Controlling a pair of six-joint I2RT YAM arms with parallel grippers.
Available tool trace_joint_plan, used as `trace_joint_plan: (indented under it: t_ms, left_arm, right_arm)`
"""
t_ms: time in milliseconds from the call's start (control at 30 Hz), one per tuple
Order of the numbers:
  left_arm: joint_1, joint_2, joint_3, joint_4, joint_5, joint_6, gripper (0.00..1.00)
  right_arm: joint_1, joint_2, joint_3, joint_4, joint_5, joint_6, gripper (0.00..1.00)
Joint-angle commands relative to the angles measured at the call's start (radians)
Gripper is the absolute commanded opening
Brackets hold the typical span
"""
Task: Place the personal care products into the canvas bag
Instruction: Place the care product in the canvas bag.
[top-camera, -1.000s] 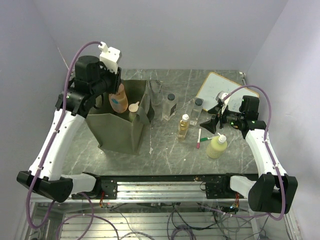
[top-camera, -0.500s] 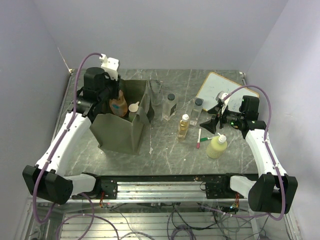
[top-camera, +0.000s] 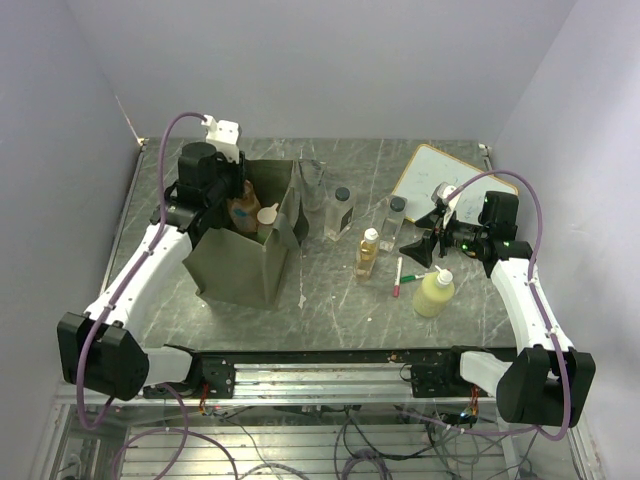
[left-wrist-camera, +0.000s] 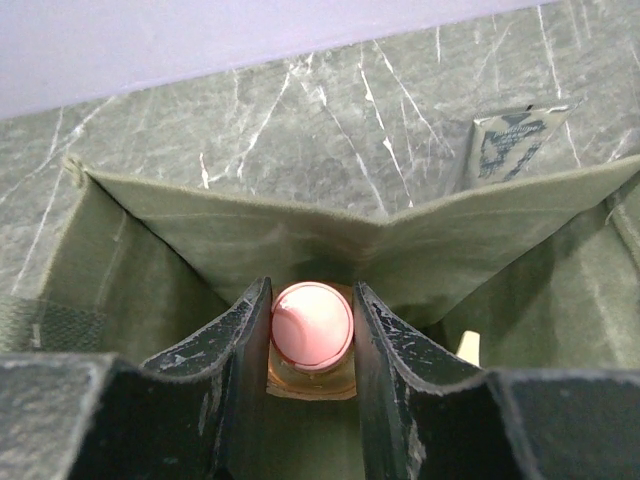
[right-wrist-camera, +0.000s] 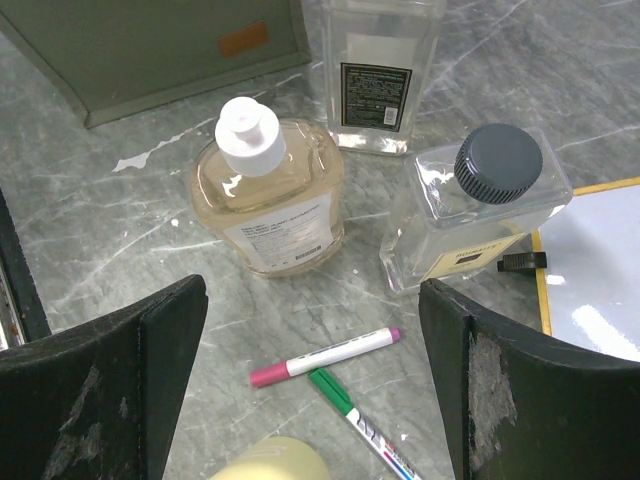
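Observation:
The olive canvas bag (top-camera: 240, 262) stands open at the left. My left gripper (top-camera: 234, 200) reaches down into it, shut on the pink cap of an orange bottle (left-wrist-camera: 311, 325), between the bag walls (left-wrist-camera: 250, 230). A beige-capped bottle (top-camera: 267, 217) stands in the bag beside it. On the table stand two clear dark-capped bottles (top-camera: 340, 213) (top-camera: 394, 222), an amber white-capped bottle (top-camera: 367, 253) and a pale yellow bottle (top-camera: 436, 292). My right gripper (top-camera: 425, 245) is open and empty, hovering above the table to the right of the amber bottle (right-wrist-camera: 268, 195) and the clear ones (right-wrist-camera: 475, 205).
A red marker (top-camera: 398, 277) and a green marker (top-camera: 418, 276) lie between the amber and yellow bottles, below my right gripper. A wooden-framed whiteboard (top-camera: 440, 178) lies at the back right. Walls close in on both sides.
My left arm has lowered the orange bottle from above the bag's rim down into the bag. The right arm has not moved.

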Motion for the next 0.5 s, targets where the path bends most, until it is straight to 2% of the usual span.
trace_joint_plan:
  t_ms: [0,467]
  left_arm:
    - [0.009,-0.006,-0.026,0.257,0.004,-0.043,0.07]
    - [0.001,0.041,-0.147,0.344,0.057,-0.101,0.07]
  right_arm:
    - [-0.006,0.005,-0.010,0.004,-0.001,-0.013,0.87]
    - [-0.006,0.018,-0.010,0.005,0.009,-0.016,0.87]
